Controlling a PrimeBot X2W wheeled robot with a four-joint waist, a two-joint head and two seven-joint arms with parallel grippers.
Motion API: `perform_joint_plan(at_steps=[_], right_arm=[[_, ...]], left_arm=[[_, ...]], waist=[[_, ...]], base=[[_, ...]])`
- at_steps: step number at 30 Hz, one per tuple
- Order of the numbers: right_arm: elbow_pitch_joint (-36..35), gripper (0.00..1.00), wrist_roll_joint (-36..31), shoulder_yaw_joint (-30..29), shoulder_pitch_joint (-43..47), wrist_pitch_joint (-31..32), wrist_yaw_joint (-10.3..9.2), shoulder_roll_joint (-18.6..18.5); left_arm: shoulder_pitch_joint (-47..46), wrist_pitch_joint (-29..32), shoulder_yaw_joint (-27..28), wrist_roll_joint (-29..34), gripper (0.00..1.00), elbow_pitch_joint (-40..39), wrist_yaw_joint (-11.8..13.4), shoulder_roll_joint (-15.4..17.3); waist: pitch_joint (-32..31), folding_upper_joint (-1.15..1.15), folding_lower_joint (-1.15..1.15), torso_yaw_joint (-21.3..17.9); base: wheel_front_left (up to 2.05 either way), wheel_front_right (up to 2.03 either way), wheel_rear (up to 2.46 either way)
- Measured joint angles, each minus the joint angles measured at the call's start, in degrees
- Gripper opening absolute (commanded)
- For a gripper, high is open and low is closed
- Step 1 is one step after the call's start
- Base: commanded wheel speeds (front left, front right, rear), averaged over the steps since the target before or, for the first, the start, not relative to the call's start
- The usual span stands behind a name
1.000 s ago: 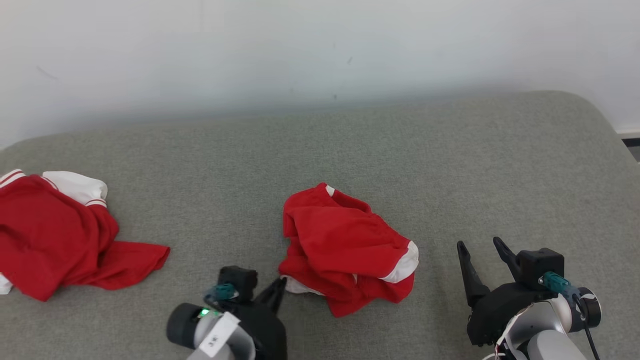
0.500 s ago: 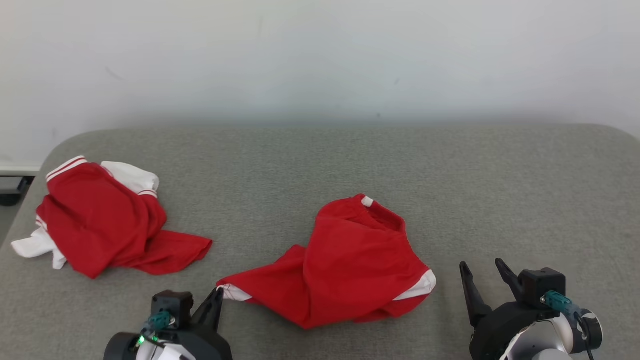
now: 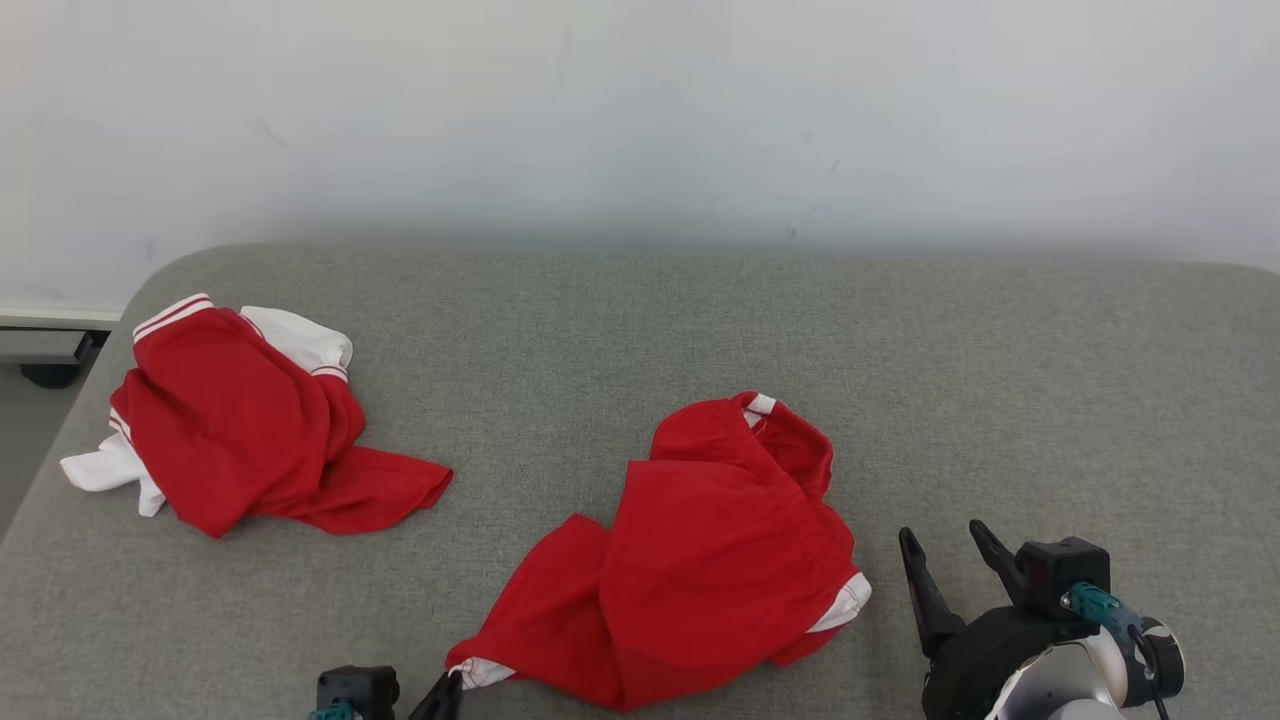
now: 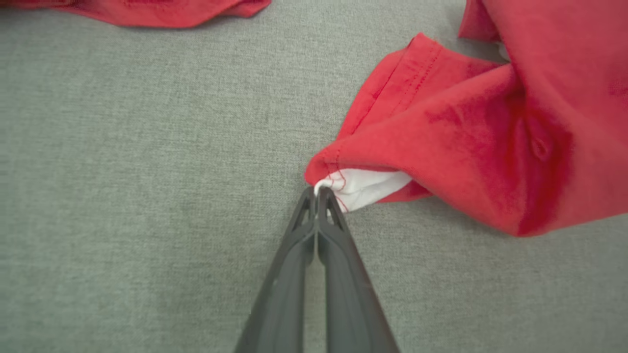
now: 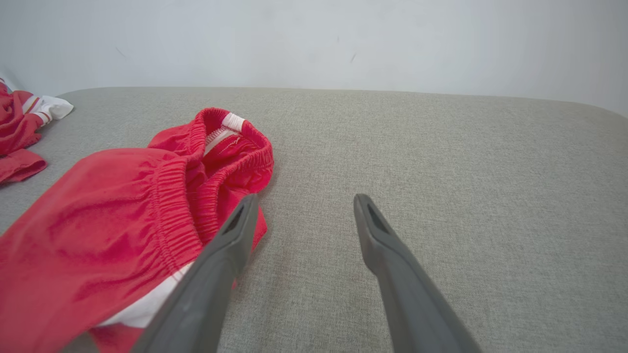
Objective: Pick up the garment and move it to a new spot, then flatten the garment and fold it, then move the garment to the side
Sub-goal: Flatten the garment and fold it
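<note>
The garment (image 3: 700, 560) is a pair of red shorts with white trim, lying part stretched on the grey cushion (image 3: 640, 330) near its front. My left gripper (image 4: 318, 190) is shut on the white-lined corner of one leg hem, and its tip (image 3: 450, 685) shows at the bottom edge of the head view. The same garment (image 4: 481, 147) trails off to the right in the left wrist view. My right gripper (image 3: 940, 545) stands open just right of the shorts, with nothing between its fingers. In the right wrist view the elastic waistband (image 5: 216, 147) lies left of that open gripper (image 5: 304, 201).
A second red and white garment (image 3: 230, 420) lies crumpled at the cushion's left end, and its edge (image 4: 147, 12) shows at the top of the left wrist view. A white wall (image 3: 640, 110) rises behind the cushion. Bare grey fabric stretches to the right of the shorts.
My left gripper has pulled the leg hem toward the lower left, so the bunched shorts have stretched out. The head camera has turned left. My right gripper has stayed open beside the shorts.
</note>
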Motion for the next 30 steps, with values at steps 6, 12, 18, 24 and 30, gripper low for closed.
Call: perform_joint_plan(at_steps=[6, 12, 18, 24, 30], right_arm=[[-0.01, 1.0, 0.12, 0.03, -0.06, 0.3, 0.49, -0.07], [-0.81, 1.0, 0.32, 0.94, -0.04, 0.33, 2.34, -0.94], [-2.78, 1.0, 0.54, 3.59, 0.52, 1.91, 5.37, -2.04], [-4.32, 1.0, -0.54, 6.6, 2.68, 4.97, 7.12, -4.22], [-4.56, 1.0, -1.6, 8.4, 2.52, 7.5, 7.72, -5.11]], left_arm=[[-0.24, -0.01, 1.18, 0.0, 1.0, -1.16, 0.19, 0.59], [-0.16, -0.58, 2.47, 0.04, 1.0, -4.98, 1.05, 2.16], [1.4, 0.66, 1.6, 0.16, 1.0, -8.17, 1.08, 2.07], [3.74, 2.74, 0.87, 0.16, 1.0, -9.28, 1.41, 2.38], [3.62, 4.66, 1.65, 0.11, 1.0, -9.35, 1.57, 3.07]], waist=[[0.0, 0.0, 0.0, -0.14], [-0.42, 0.0, 0.0, -0.24], [-0.71, 0.0, 0.0, -0.15], [-0.62, 0.0, 0.0, -0.03], [-0.17, 0.0, 0.0, 0.14]], base=[[0.0, 0.0, 0.0], [0.0, 0.0, 0.0], [0.0, 0.0, 0.0], [0.0, 0.0, 0.0], [0.0, 0.0, 0.0]])
